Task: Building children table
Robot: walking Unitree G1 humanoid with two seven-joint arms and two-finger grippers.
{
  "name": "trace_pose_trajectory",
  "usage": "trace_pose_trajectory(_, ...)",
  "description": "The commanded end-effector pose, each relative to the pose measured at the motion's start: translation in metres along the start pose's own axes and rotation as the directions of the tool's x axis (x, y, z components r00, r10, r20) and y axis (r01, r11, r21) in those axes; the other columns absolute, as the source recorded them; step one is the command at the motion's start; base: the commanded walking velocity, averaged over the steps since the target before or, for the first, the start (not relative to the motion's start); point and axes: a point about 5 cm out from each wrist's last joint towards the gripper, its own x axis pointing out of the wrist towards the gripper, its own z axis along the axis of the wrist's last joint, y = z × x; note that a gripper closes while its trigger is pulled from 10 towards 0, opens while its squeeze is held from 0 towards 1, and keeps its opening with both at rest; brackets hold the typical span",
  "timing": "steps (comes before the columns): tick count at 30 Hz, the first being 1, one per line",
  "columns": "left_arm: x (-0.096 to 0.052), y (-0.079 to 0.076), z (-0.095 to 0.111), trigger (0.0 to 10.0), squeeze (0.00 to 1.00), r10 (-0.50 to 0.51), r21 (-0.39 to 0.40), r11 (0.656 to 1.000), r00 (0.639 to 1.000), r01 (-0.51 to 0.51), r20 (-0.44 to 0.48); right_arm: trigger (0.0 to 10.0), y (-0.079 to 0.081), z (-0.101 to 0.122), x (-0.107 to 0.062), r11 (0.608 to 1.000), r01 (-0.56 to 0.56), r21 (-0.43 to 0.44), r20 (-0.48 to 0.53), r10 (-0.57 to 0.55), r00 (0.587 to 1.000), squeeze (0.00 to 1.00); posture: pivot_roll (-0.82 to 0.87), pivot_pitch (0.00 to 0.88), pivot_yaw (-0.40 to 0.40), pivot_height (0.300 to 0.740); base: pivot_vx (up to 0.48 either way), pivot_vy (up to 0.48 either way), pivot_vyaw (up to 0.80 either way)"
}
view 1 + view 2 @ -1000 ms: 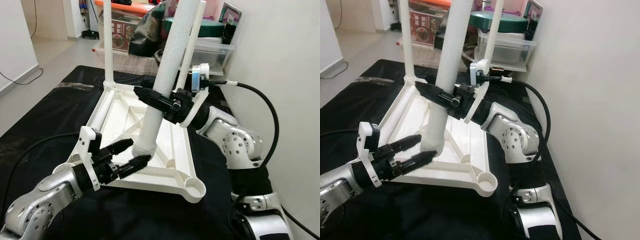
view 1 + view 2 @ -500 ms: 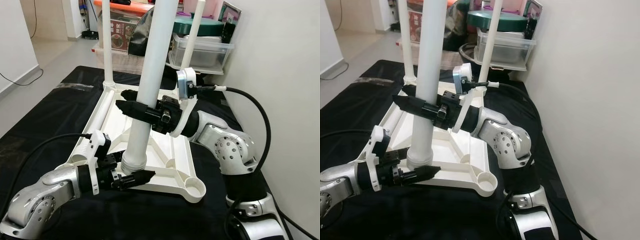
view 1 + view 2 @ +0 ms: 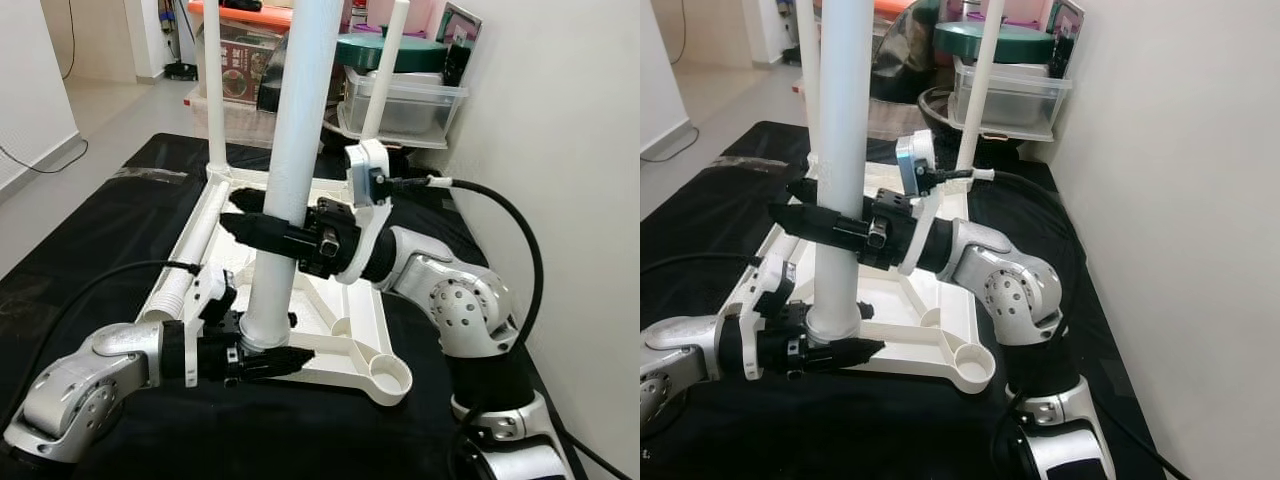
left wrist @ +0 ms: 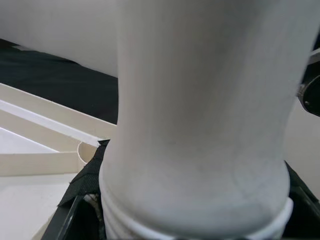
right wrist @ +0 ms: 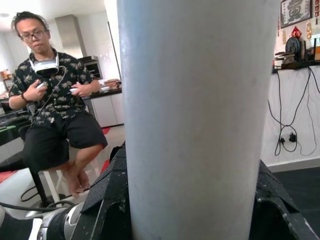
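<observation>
Bright even indoor light, sharp head views, wrist close-ups soft

A lived-in home. At the far end stand stacked plastic storage bins (image 3: pixel 405 100) and a tiled floor (image 3: pixel 110 110); the right wrist view shows kitchen cabinets (image 5: pixel 107 107), framed wall decor (image 5: pixel 295 12), and a seated person (image 5: pixel 55 100) in shorts, barefoot.
</observation>
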Motion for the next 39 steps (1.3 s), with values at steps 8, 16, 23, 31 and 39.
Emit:
trace_pose_trajectory(8,0.009,0.001,0.012,0.0,0.00,0.040,0.080,0.996,0.997,-0.046,0.071,10.0,0.004,-0.011,0.006,0.996,0.007,0.085,0.032,-0.010,0.999,0.00,0.08,0.000,-0.107,0.740,0.000,0.000,0.00)
trace_pose_trajectory(16,0.008,0.006,0.013,10.0,0.00,0.156,0.130,0.978,0.986,-0.163,0.062,10.0,-0.016,-0.016,-0.003,0.968,0.221,0.122,0.063,-0.230,0.971,1.00,0.08,0.000,-0.108,0.740,0.000,0.000,0.00)
trace_pose_trajectory(23,0.005,0.032,0.010,10.0,0.00,0.451,0.303,0.857,0.891,-0.417,-0.048,10.0,-0.035,-0.019,-0.016,0.880,0.461,0.110,0.060,-0.469,0.881,0.00,0.08,0.000,-0.111,0.740,0.000,0.000,0.00)
trace_pose_trajectory(31,0.013,0.036,-0.004,10.0,0.00,0.559,0.309,0.802,0.824,-0.512,-0.087,10.0,-0.039,-0.015,-0.020,0.806,0.566,0.171,0.142,-0.589,0.796,0.00,0.08,0.000,-0.113,0.740,0.000,0.000,0.00)
trace_pose_trajectory(39,0.051,0.036,-0.011,10.0,0.00,0.620,0.336,0.751,0.783,-0.569,-0.060,10.0,-0.037,-0.028,-0.007,0.746,0.570,0.343,0.166,-0.646,0.745,0.00,0.08,0.000,-0.115,0.740,0.000,0.000,0.00)
